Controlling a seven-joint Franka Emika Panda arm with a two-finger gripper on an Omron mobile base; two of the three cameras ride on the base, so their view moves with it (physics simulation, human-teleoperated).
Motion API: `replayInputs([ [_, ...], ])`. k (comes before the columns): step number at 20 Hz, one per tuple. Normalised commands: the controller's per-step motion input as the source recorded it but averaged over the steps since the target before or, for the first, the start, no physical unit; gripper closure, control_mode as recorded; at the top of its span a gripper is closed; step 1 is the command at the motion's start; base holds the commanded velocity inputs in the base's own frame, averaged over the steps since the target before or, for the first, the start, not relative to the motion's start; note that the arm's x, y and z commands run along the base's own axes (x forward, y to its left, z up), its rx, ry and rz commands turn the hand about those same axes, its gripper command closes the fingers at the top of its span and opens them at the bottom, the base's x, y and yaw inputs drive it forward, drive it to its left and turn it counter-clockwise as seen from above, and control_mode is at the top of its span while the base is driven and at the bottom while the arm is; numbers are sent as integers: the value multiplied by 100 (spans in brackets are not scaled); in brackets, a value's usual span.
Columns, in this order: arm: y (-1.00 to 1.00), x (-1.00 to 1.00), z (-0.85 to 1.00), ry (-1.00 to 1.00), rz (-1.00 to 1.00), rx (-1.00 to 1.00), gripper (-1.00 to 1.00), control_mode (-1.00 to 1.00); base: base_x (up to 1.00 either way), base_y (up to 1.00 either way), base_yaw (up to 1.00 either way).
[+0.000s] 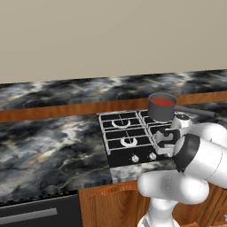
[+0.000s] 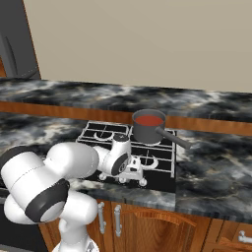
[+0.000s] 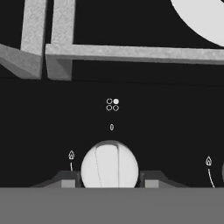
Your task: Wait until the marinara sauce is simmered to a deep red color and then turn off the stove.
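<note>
— Marble bench (image 1: 48, 146), black stove (image 1: 116, 146) set into it; where's the marinara sauce (image 1: 163, 102)?

— Back right burner, inside the saucepan (image 1: 160, 111), looking red.

— And the gripper (image 3: 109, 183)?

— Down at the front knob (image 3: 109, 165), fingers either side; whether they're pinching it, I can't tell. Presumably ready to turn it off.

Red-orange marinara sauce (image 1: 163, 101) in a dark grey saucepan (image 1: 160, 111), black stove (image 1: 116, 148) with pale grey grates, silver knob (image 3: 110, 165), black-and-white marbled counter (image 1: 48, 142).
</note>
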Motion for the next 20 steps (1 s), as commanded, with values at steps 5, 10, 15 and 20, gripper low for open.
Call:
replayInputs([
  [5,0,0,0,0,-23,21,100,-100,0,0,0],
  [10,-4,0,0,0,-29,12,100,-100,0,0,0],
  [15,-7,0,0,2,-36,9,100,-100,0,0,0],
  [20,-2,0,-4,4,-42,8,100,-100,0,0,0],
])
